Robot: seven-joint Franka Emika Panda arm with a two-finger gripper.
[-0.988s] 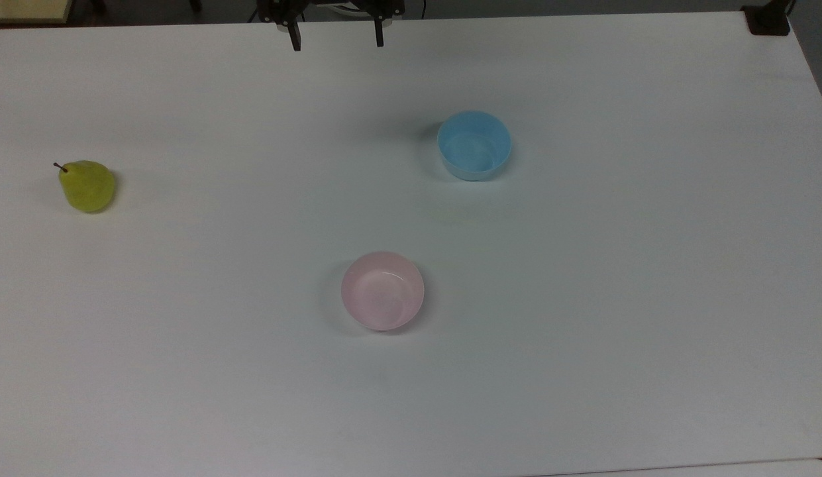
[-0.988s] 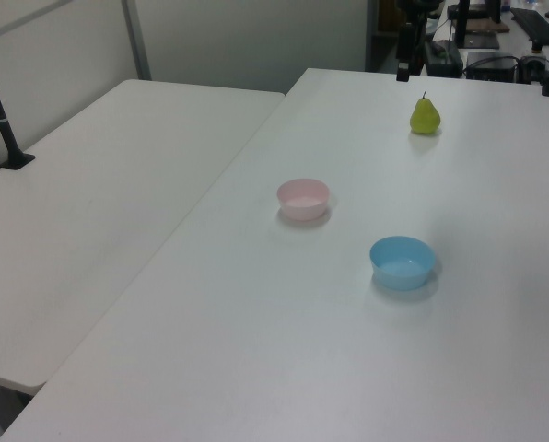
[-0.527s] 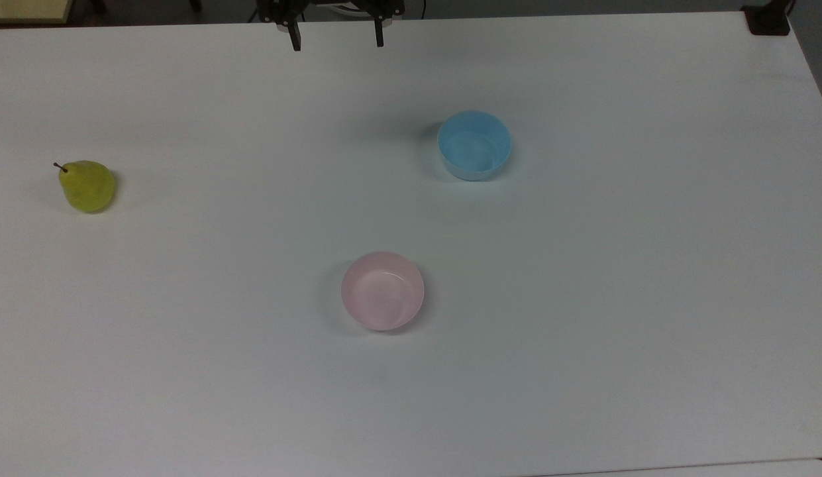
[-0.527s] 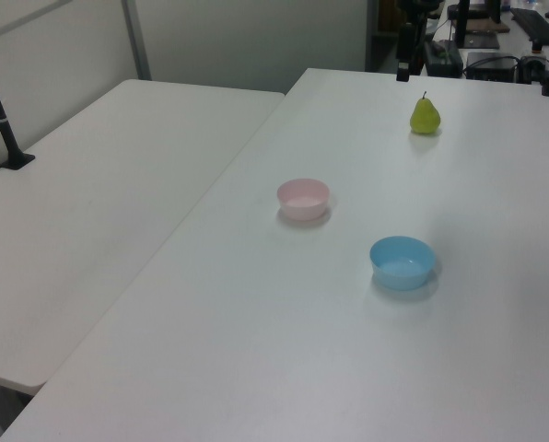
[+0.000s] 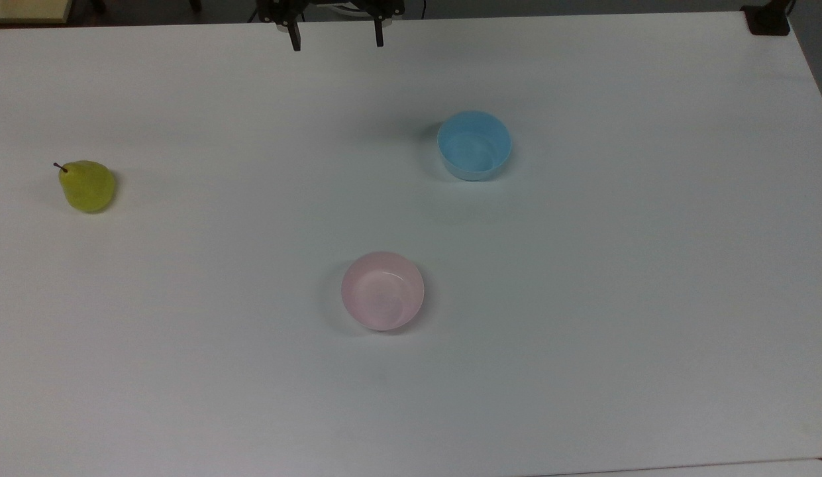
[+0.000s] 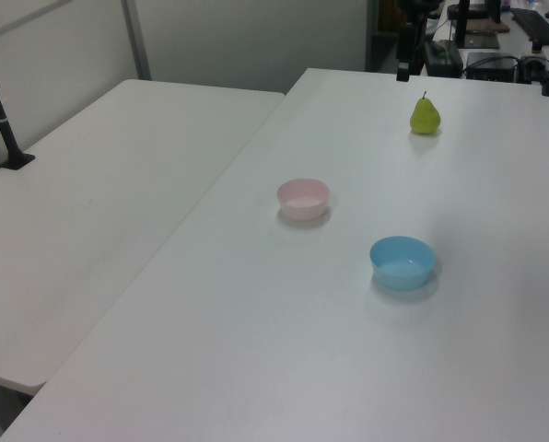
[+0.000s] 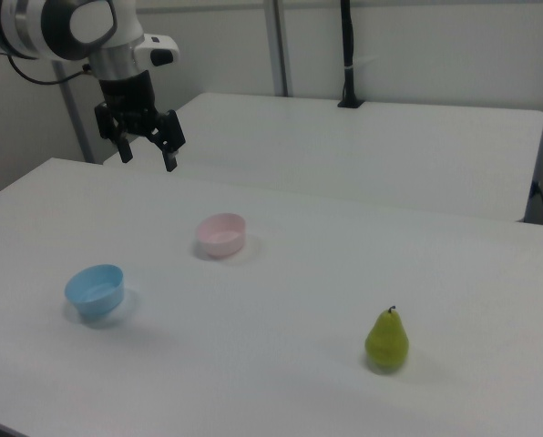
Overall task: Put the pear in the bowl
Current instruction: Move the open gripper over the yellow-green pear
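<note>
The yellow-green pear [image 5: 87, 186] stands upright on the white table at the top view's far left, also the pear [image 6: 425, 115] and the pear [image 7: 387, 340]. The pale pink bowl [image 5: 383, 290] sits empty near the table's middle, seen too as the bowl [image 6: 303, 198] and the bowl [image 7: 221, 234]. My gripper [image 5: 336, 38] hangs open above the table's far edge at the top view's top, well apart from both; in the right view the gripper [image 7: 148, 157] hovers high at the upper left with nothing between its fingers.
A light blue bowl [image 5: 474, 145] stands empty to the right of and beyond the pink one in the top view, also the blue bowl [image 7: 96, 289]. A second white table [image 6: 99, 203] adjoins on the left view's left. A black post [image 7: 347, 55] rises behind.
</note>
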